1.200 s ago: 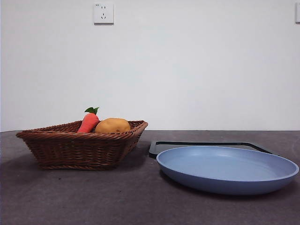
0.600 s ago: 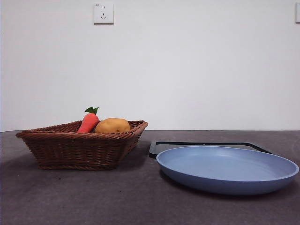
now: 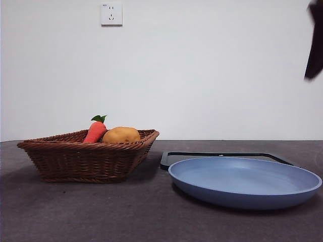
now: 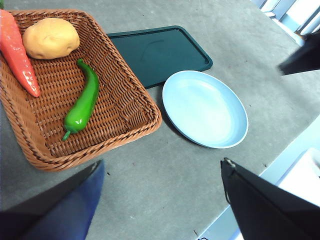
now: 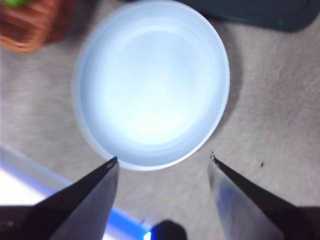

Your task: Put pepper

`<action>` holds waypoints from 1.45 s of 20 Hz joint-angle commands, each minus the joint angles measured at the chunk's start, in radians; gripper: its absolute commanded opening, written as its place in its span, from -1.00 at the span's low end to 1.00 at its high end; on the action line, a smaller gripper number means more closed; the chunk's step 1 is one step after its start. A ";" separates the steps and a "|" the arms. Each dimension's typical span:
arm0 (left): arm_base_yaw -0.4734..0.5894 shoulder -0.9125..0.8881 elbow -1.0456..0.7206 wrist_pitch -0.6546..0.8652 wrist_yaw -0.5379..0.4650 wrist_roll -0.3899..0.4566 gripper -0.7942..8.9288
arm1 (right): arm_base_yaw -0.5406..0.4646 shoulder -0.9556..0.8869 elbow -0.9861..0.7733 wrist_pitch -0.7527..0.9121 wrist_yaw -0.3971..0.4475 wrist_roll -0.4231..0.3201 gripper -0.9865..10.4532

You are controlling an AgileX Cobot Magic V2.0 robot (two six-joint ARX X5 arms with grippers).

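The pepper (image 4: pixel 84 101), glossy green and curved, lies inside the wicker basket (image 4: pixel 131 106) between the carrot (image 4: pixel 19 60) and the basket's near wall. My left gripper (image 4: pixel 161 162) hangs open high above the table, off to the side of the basket and holding nothing. My right gripper (image 5: pixel 163 157) is open and empty too, high over the blue plate (image 5: pixel 150 85). From the front, the basket's (image 3: pixel 86 159) wall hides the pepper, and a black arm tip (image 3: pixel 315 45) shows at the top right.
A potato (image 4: pixel 50 38) sits in the basket beside the carrot. A dark green tray (image 4: pixel 157 52) lies flat behind the blue plate (image 4: pixel 205 107), right of the basket. The table's edge runs close by the plate (image 5: pixel 30 165).
A black arm tip has come into the front view at the top right corner. The basket, vegetables, plate and tray have not moved.
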 commanded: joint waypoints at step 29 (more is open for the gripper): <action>-0.004 0.004 0.012 0.013 0.003 -0.003 0.00 | 0.079 0.500 0.015 0.282 0.117 0.041 -0.82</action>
